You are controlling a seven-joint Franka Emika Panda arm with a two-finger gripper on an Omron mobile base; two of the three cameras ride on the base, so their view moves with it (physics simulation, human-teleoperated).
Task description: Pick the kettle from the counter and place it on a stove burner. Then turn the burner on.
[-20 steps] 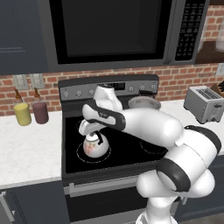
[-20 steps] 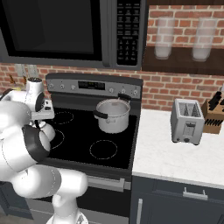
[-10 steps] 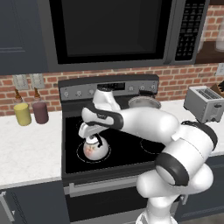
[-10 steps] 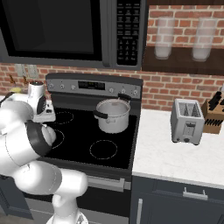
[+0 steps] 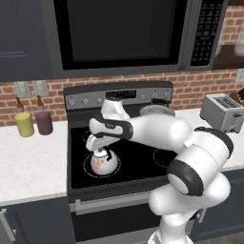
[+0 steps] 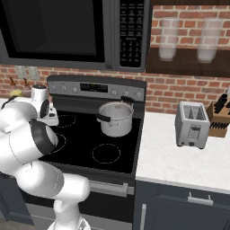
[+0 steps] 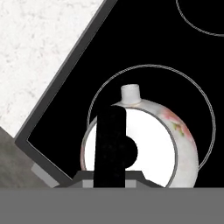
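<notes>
I see the gripper (image 5: 101, 145) clenched on the kettle (image 5: 103, 162) by its black handle (image 7: 111, 144). The kettle sits inside the burner (image 7: 199, 103) ring at the cooktop's front left, nearest the counter (image 5: 29, 162).

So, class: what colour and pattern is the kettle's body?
White with faint pink floral marks; the kettle shows best in the hand view.

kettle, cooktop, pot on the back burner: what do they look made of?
Kettle: likely glazed ceramic or enamel, glossy white with pink floral marks; black handle, perhaps plastic.
Cooktop: black glass, flat and smooth with thin white rings.
Pot: brushed steel by its grey metallic sheen.
</notes>
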